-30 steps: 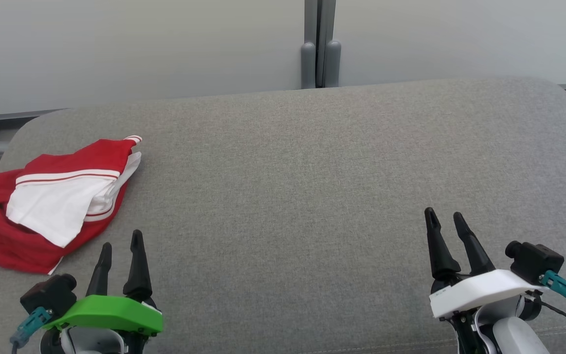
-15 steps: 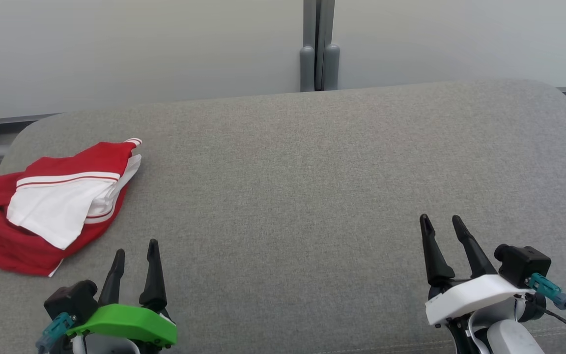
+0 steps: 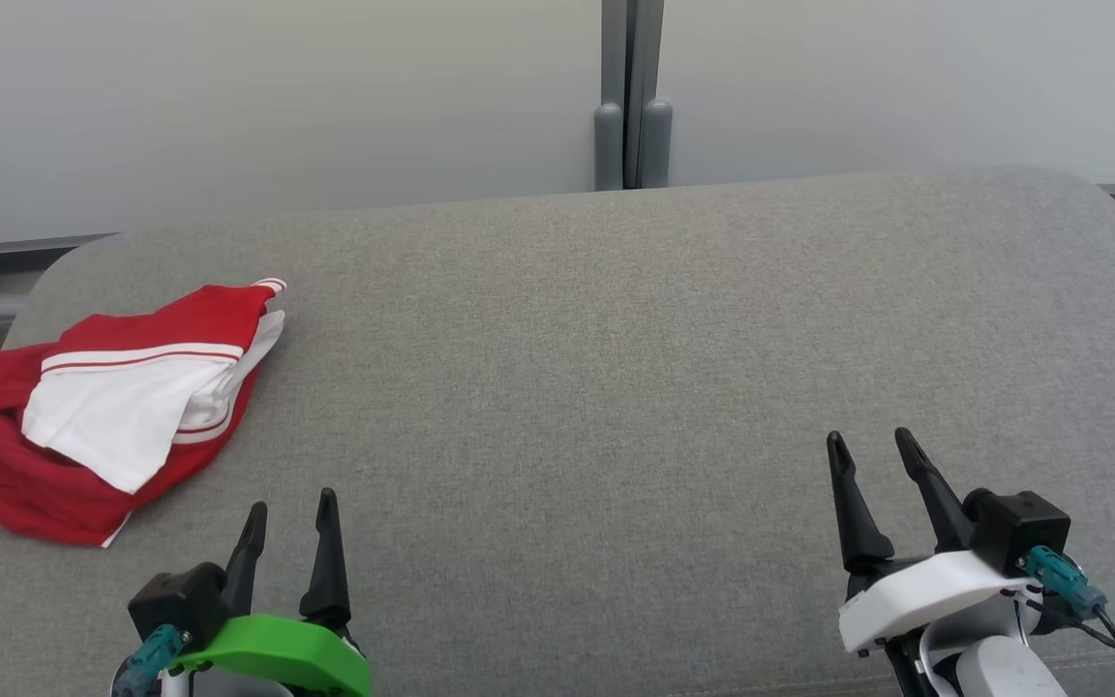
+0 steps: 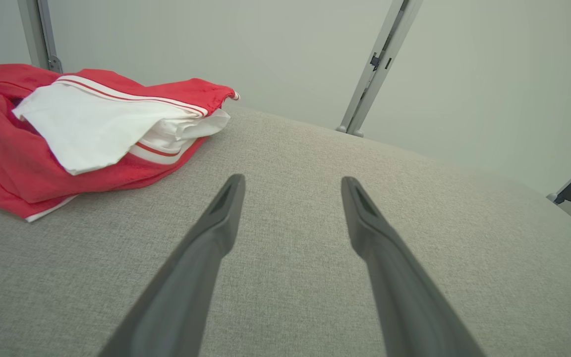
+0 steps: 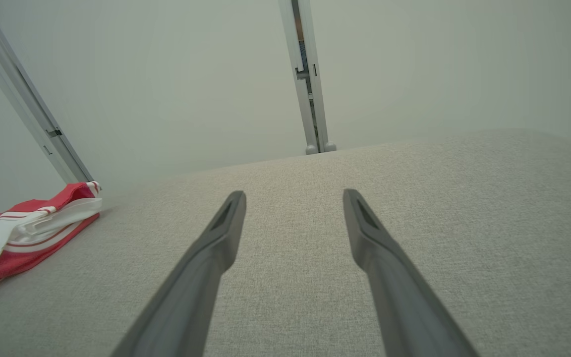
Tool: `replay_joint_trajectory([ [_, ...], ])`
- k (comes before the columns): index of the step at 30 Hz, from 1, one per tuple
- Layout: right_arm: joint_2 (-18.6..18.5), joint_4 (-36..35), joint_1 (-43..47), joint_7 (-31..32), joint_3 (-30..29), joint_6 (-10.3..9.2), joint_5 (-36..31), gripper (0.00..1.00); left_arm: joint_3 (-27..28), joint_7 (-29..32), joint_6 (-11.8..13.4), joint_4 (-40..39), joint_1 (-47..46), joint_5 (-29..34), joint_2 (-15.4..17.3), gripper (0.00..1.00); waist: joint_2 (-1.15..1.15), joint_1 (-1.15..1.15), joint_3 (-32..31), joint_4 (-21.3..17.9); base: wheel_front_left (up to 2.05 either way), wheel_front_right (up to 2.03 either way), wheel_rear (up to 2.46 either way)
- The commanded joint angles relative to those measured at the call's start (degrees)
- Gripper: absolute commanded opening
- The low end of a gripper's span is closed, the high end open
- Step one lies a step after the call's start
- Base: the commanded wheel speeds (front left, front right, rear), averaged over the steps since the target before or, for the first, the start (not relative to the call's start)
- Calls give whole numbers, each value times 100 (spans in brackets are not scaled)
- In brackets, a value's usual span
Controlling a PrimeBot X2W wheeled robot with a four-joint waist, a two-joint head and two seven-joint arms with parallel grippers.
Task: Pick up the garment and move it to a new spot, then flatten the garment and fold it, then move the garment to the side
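Red-white garment [image 3: 103, 426] bunched on grey cushion [image 3: 616, 339], left hand [image 3: 292, 501] spread, right hand [image 3: 870, 436] spread

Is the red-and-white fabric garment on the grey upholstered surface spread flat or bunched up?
Bunched up: the red-and-white garment lies in rumpled, overlapping layers, a white panel over red folds, edges uneven.

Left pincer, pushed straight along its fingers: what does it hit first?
Probably the far part of the bare grey cushion or the pale panel behind it. The red and white garment lies off to its left, outside that line. Depth is hard to judge.
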Motion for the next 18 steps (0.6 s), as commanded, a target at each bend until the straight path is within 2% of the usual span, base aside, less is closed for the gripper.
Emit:
replay_joint_trajectory([
  [1,17,-2,51,-53,-31,3,-206,100,-26,-74,33,33,67,174,20,100,0,0,-12,4,0,0,0],
  [18,57,20,129,-138,-76,3,-1018,100,-95,-321,92,14,182,693,42,100,0,0,-47,3,0,0,0],
])
